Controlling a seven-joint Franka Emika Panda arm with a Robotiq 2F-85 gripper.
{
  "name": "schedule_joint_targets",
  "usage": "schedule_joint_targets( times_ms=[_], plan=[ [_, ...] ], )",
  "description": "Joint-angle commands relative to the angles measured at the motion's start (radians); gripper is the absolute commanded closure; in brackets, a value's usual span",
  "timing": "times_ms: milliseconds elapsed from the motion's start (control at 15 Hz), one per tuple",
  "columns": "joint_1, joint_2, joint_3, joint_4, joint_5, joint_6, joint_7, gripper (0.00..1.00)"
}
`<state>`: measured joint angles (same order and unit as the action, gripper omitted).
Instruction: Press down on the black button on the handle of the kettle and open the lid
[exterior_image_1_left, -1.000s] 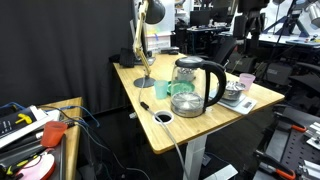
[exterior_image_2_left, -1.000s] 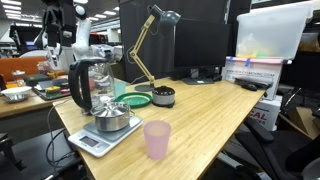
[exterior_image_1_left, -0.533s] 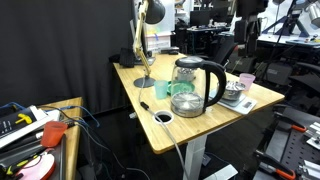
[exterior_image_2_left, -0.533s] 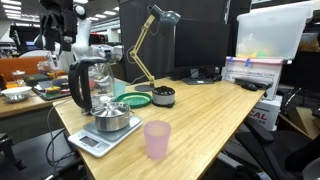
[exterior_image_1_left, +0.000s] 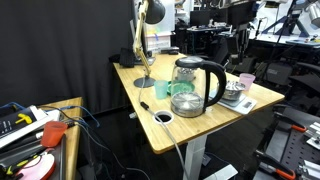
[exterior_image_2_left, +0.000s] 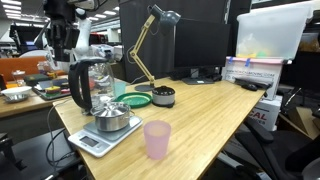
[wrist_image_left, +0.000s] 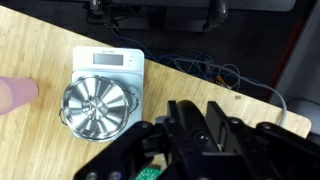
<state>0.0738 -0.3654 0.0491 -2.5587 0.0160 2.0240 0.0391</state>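
I am holding my tool (exterior_image_1_left: 240, 42) high in the air above the desk (exterior_image_1_left: 195, 128), well apart from everything on it. In an exterior view, the tool (exterior_image_2_left: 60, 38) is hanging above the kettle (exterior_image_2_left: 90, 85) and off toward its handle side. In the wrist view, the black tool (wrist_image_left: 196, 128) is filling the lower part of the picture. Its fingers are partly apart, and I cannot tell whether they are moving.

The glass kettle (exterior_image_1_left: 190, 88) is standing upright on the wooden desk. Its thick black loop handle (exterior_image_1_left: 217, 85) is facing away from the desk lamp (exterior_image_2_left: 163, 15). The dark lid (exterior_image_1_left: 186, 62) is lying flat on the kettle's top. The black button is showing on the handle's top end in the wrist view.

Just beside the kettle, a small scale (exterior_image_2_left: 92, 141) is carrying a shiny metal bowl (exterior_image_2_left: 112, 120). The wrist view is looking straight down on that scale (wrist_image_left: 108, 60) and bowl (wrist_image_left: 98, 105). A pink cup (exterior_image_2_left: 157, 138) is standing near the scale, farther in from the desk's edge. In the wrist view it is showing only as a blurred pink shape (wrist_image_left: 15, 92) at the left border.
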Motion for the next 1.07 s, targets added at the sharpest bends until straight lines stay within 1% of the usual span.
schedule_joint_targets(
  times_ms=[0, 133, 400, 667, 1000],
  plan=[
    [-0.001, 0.038, 0.007, 0.025, 0.029, 0.044, 0.02, 0.96],
    [-0.002, 0.054, 0.009, 0.034, 0.029, 0.064, 0.027, 1.0],
    [0.003, 0.076, 0.007, 0.048, 0.053, 0.075, 0.031, 1.0],
    [0.013, 0.072, 0.01, 0.054, 0.079, 0.065, 0.024, 1.0],
    [0.006, 0.072, 0.013, 0.054, 0.062, 0.069, 0.037, 1.0]
  ],
)
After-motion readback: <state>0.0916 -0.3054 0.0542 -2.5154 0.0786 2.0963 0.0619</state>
